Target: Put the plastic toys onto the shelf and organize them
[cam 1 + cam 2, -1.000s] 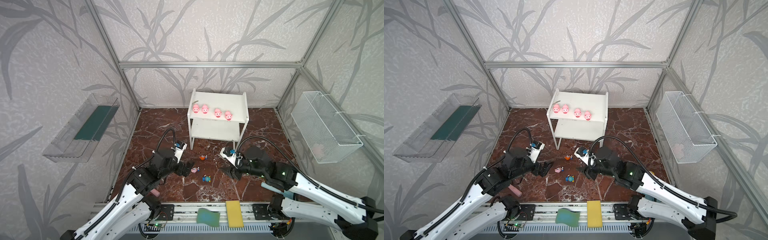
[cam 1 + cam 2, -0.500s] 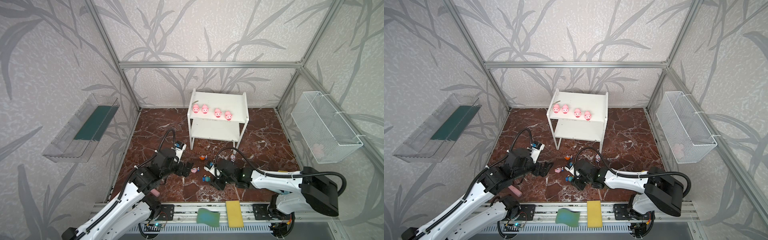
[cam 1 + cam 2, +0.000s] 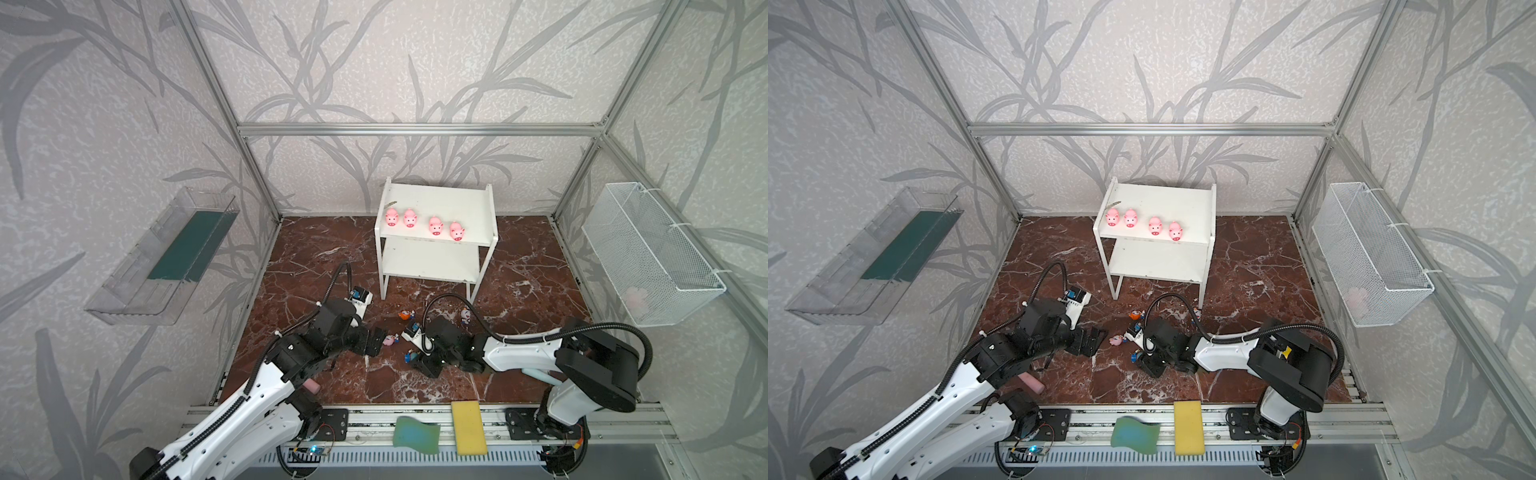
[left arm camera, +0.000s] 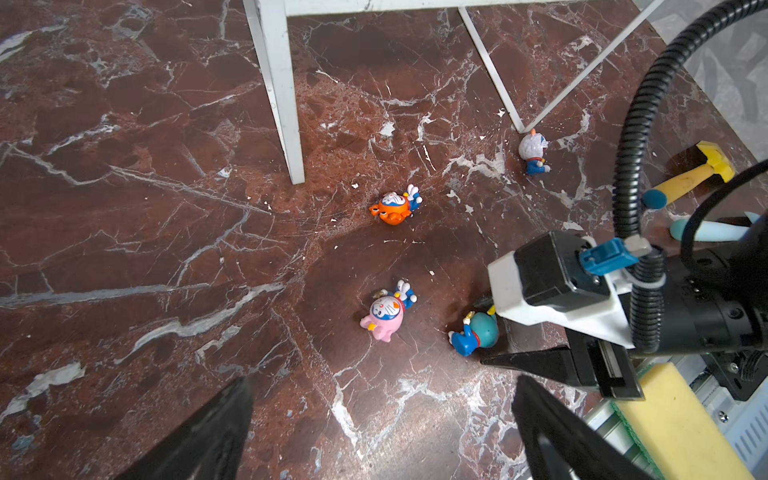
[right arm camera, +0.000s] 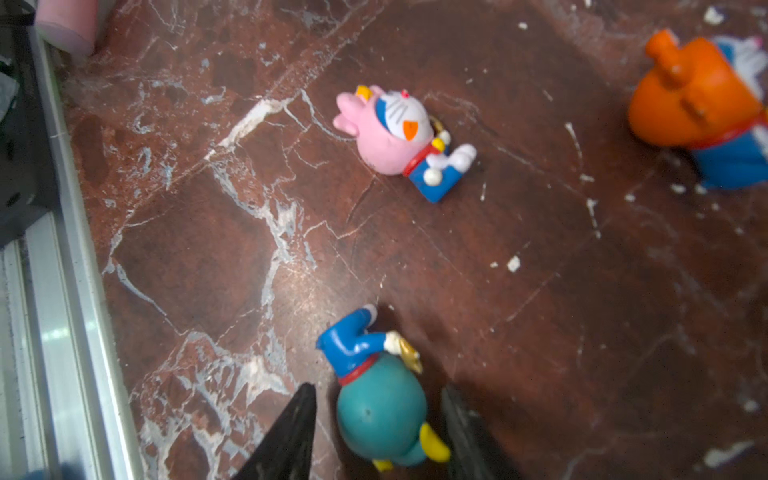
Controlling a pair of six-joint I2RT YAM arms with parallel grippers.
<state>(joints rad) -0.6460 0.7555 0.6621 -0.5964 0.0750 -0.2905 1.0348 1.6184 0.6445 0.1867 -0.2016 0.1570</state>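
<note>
The small teal-headed, blue-bodied plastic figurine [image 5: 380, 411] lies on its side on the red-brown marble tabletop [image 5: 561, 299], in front of the white two-tier shelf [image 3: 440, 203]. Expect it to be light, rigid and glossy, so apt to slip; grip across the rounded head. Your right end effector [image 5: 377, 388] reaches in low, its jaws straddling that head with slim gaps. The left end effector [image 4: 382, 384] hovers spread wide.

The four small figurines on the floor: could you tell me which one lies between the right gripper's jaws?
The teal figurine: the jaws of the right gripper flank it; the pink, orange and white-blue ones lie apart.
</note>
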